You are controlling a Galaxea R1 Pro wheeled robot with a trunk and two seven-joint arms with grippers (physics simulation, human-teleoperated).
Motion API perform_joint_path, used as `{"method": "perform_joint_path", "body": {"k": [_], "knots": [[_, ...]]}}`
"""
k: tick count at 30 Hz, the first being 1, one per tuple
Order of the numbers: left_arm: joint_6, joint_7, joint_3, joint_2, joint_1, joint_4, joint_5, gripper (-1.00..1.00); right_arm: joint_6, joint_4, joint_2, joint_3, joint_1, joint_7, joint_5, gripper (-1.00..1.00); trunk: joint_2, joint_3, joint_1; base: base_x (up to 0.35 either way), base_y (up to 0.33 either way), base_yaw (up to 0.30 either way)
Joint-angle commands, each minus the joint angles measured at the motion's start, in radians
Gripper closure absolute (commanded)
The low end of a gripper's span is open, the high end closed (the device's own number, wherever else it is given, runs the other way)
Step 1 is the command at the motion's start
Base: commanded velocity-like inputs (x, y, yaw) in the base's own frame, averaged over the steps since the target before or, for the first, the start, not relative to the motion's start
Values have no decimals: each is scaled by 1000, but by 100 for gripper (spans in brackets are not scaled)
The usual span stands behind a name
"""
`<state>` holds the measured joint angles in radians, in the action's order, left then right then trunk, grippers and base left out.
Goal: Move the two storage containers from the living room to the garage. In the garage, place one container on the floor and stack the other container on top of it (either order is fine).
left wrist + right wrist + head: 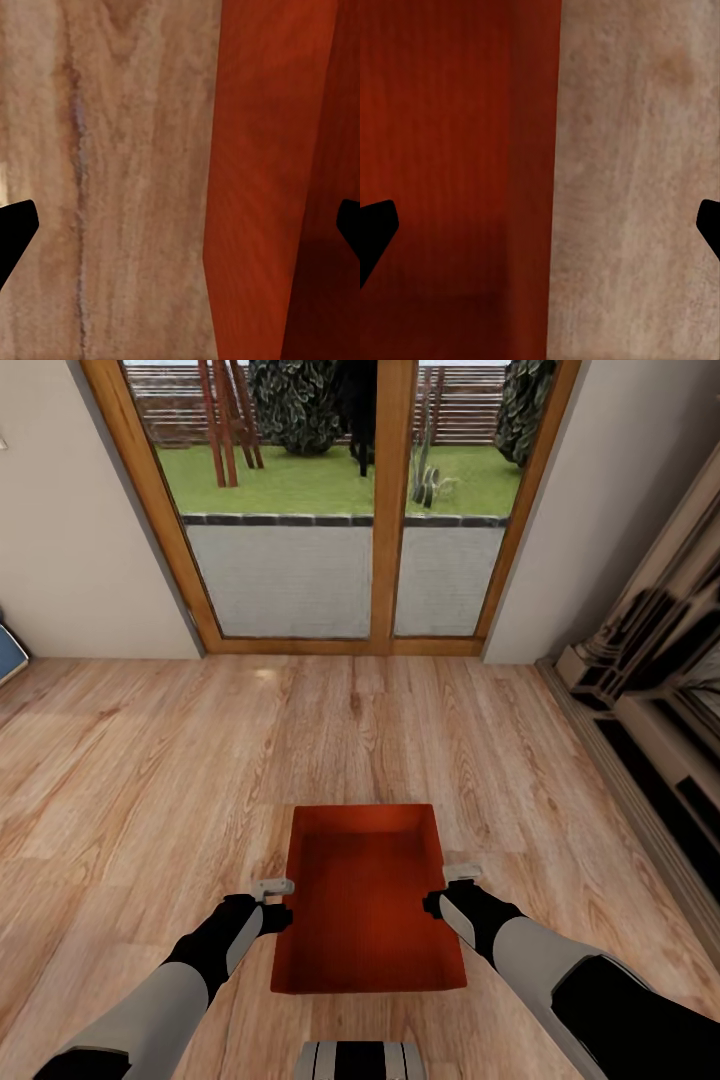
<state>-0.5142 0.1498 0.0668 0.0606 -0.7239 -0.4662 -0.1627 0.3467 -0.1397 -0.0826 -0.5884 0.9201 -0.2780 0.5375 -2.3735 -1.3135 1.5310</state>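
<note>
A red-orange bin lies on the light wood floor of the living room, in the near middle of the head view, with its open top up and its long sides running from near to far. The left gripper is at the left long wall of the bin, about halfway along it, and the right gripper is at the right long wall, a little farther from the robot. In the left wrist view the left gripper has its jaws wide, with one dark fingertip over the wood floor and the other over the inside of the bin, so the bin wall stands between them, not pressed. In the right wrist view the right gripper also has its jaws wide, one fingertip over the red inside of the bin and the other over the floor, again with the wall between them and not gripped. Far ahead there is a glass door with a wood frame, and behind it a lawn and a fence. At the right side a dark cabinet stands along the wall. At the far left edge a small part of something blue shows.
</note>
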Motion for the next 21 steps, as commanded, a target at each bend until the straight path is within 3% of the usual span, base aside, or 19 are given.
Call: {"method": "perform_joint_path", "body": {"k": [1, 8, 21], "knots": [[-4, 8, 7, -1, 0, -2, -11, -100, 6, -2, 2, -8, 0, -4, 9, -100, 0, -1, 0, 0, 0, 0], [-4, 9, 7, -1, 0, -2, -12, -100, 6, 3, 0, -7, 0, 31, 10, -100, 0, -1, 0, 0, 0, 0], [-4, 10, 7, -1, 0, -2, -12, -100, 1, 6, -8, -2, -1, 34, 12, -100, 0, -1, 0, 0, 0, 0]]}}
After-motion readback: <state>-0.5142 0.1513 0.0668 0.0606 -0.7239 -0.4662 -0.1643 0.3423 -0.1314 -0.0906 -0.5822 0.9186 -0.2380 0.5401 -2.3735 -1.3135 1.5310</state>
